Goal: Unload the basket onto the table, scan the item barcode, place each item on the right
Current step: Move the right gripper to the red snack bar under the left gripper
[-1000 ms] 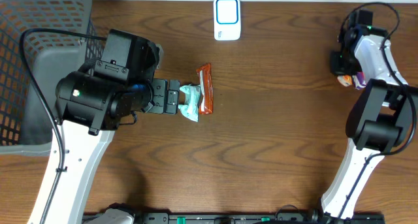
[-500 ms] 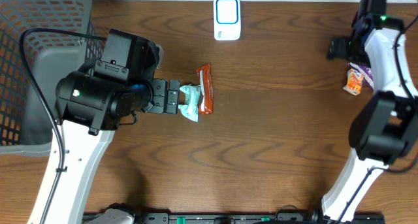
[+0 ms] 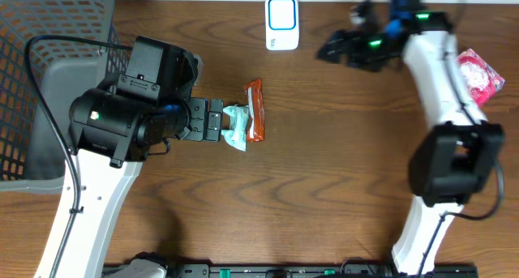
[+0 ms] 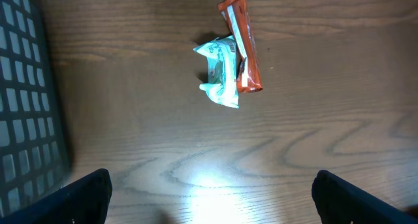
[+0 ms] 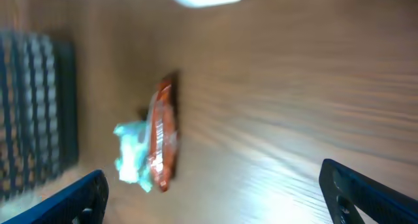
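A crumpled teal packet [image 3: 235, 126] and an orange packet [image 3: 255, 109] lie touching each other on the wooden table, left of centre. My left gripper [image 3: 217, 120] is open just left of the teal packet, holding nothing. From the left wrist, the teal packet [image 4: 221, 74] and orange packet [image 4: 243, 44] lie well ahead of the wide-apart fingers [image 4: 85, 194]. The white scanner [image 3: 282, 23] with its blue window stands at the back edge. My right gripper [image 3: 328, 49] hovers open and empty to the right of the scanner. Its blurred wrist view shows both packets [image 5: 162, 136].
A grey mesh basket [image 3: 49, 75] fills the far left, beside the left arm. A pink packet [image 3: 478, 75] lies at the far right, beyond the right arm. The basket wall [image 4: 26, 87] shows at the left edge of the left wrist view.
The right gripper opened and let go of a small packet at the far right. The right arm then swung left to beside the scanner. The left arm has not moved.
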You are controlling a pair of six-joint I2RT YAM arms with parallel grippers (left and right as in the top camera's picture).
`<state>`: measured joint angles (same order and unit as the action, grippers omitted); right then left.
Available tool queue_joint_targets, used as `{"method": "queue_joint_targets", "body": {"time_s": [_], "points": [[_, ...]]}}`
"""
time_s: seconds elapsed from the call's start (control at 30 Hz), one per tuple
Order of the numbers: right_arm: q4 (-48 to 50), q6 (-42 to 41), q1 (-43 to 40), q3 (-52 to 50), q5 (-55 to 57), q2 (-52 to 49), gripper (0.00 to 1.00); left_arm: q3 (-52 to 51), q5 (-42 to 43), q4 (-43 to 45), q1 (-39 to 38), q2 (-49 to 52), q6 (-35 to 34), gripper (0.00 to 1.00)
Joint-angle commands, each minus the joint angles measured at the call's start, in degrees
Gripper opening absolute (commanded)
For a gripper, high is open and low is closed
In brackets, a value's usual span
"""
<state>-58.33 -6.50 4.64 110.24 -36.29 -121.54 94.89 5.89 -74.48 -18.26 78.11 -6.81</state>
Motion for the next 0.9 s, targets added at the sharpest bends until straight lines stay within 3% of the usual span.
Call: {"method": "queue_joint_targets", "body": {"time_s": [0.0,0.13,0.2,0.27,0.43,0.63,0.7,0.77,0.87], "points": [[1.03,-4.22,5.90,-0.98,0.17,-3.52,0.95,0.04,0.09,-0.09,0.04,-0.26,0.37,0.98],[4.17,-11.87,11.85,-0.98,3.96,-7.21,0.89,0.04,0.09,-0.09,0.04,-0.26,0.37,0.98],[5.86,-13.77,13.92,-0.98,4.22,-9.18,0.81,0.04,0.09,-0.09,0.04,-0.26,0.37,0.98],[6.69,-14.05,15.63,-0.98,3.78,-10.95,0.73,0.04,0.09,-0.09,0.04,-0.26,0.37,0.98],[6.23,-14.08,17.99,-0.98,3.34,-14.51,0.72,0.04,0.09,-0.09,0.04,-0.26,0.37,0.98],[7.37,-14.10,19.47,-0.98,0.74,-18.27,0.59,0.04,0.09,-0.09,0.04,-0.26,0.37,0.98],[7.48,-14.10,20.11,-0.98,1.40,-19.93,0.47,0.04,0.09,-0.09,0.04,-0.26,0.37,0.98],[8.26,-14.10,20.46,-0.98,0.85,-21.53,0.25,0.04,0.09,-0.09,0.04,-0.26,0.37,0.98],[9.29,-14.03,20.59,-0.98,-0.96,-22.99,0.11,0.04,0.09,-0.09,0.02,-0.26,0.37,0.98]]}}
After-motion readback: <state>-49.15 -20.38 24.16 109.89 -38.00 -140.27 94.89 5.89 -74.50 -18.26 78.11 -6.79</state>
